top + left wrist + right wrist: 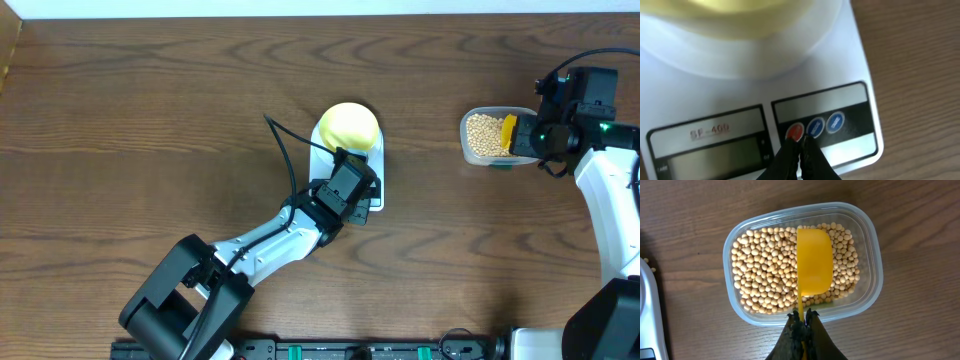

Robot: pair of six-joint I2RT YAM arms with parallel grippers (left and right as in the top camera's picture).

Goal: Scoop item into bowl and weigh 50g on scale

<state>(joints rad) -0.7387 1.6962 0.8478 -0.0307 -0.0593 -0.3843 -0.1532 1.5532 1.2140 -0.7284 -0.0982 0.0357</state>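
Note:
The white scale (pixel 372 165) stands mid-table with the pale-yellow bowl (pixel 348 126) on its platform. In the left wrist view the bowl (pixel 740 20) sits above the scale's front panel (pixel 855 107), which has a grey display (pixel 715 160), a red button (pixel 795 131) and two blue ones. My left gripper (pixel 800 142) is shut and empty, its tips at the red button. My right gripper (pixel 802 315) is shut on the handle of a yellow scoop (pixel 814 265), which is held on its side over the tan beans (pixel 765 275) in a clear tub (pixel 867 287). The tub also shows in the overhead view (pixel 487 135).
The scale's edge (pixel 650 315) shows at the left of the right wrist view, with a couple of loose beans (pixel 646 261) on the wood beside it. Dark wood table all round.

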